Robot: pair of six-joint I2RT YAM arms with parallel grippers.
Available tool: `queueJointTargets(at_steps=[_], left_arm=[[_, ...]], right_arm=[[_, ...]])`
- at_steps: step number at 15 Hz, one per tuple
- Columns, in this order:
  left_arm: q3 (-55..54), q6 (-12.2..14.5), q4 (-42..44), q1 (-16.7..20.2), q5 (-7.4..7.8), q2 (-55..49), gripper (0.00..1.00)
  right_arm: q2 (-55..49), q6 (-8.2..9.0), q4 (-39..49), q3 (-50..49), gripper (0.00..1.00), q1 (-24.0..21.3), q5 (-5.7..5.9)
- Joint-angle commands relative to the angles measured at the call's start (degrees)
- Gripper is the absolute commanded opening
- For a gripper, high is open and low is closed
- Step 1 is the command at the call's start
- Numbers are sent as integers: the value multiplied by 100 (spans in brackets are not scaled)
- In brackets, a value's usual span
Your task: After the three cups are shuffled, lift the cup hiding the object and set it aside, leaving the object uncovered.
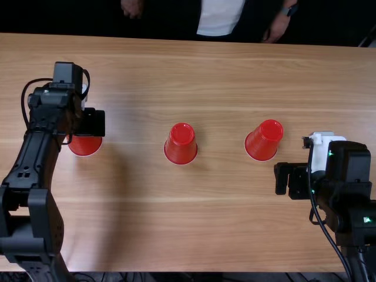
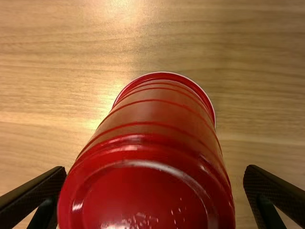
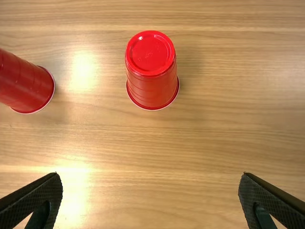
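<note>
Left gripper (image 1: 89, 124), fingers wide, straddles the left cup (image 1: 85, 145) at the table's (image 1: 188, 76) nine o'clock. Right gripper (image 1: 289, 179), equally wide, hangs at the right cup's (image 1: 264, 140) five o'clock.

left cup (image 1: 86, 145) stands between the spread fingers of the left gripper (image 1: 89, 122), a slim gap each side, wrist blocking it from above. middle cup (image 1: 180, 143) and right cup (image 1: 264, 140) stand well apart, with wide lanes of table (image 1: 194, 76) between all three. right gripper (image 1: 289, 179), fingers spread, hangs near the right cup's near side with wood between them. room behind the row too.
</note>
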Motion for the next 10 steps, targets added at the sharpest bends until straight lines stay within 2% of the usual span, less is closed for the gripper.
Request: queueJointTargets(at_steps=[1,2,3,4,7,10], left_arm=[[268,-52,-17,-12,-43,180,100],[268,-52,15,5,-43,197,74],[277,-52,4,5,-43,197,55],[277,-52,-38,5,-43,197,42],[268,-52,-80,23,-33,189,24],[277,-52,-91,49,-43,118,22]], right_arm=[[35,11,8,5,100,33,-38],[35,11,8,-4,100,24,-38],[35,11,8,-13,100,24,-38],[27,11,8,-22,100,24,-38],[35,11,8,-48,100,24,-38],[35,-10,-2,-31,100,24,-38]])
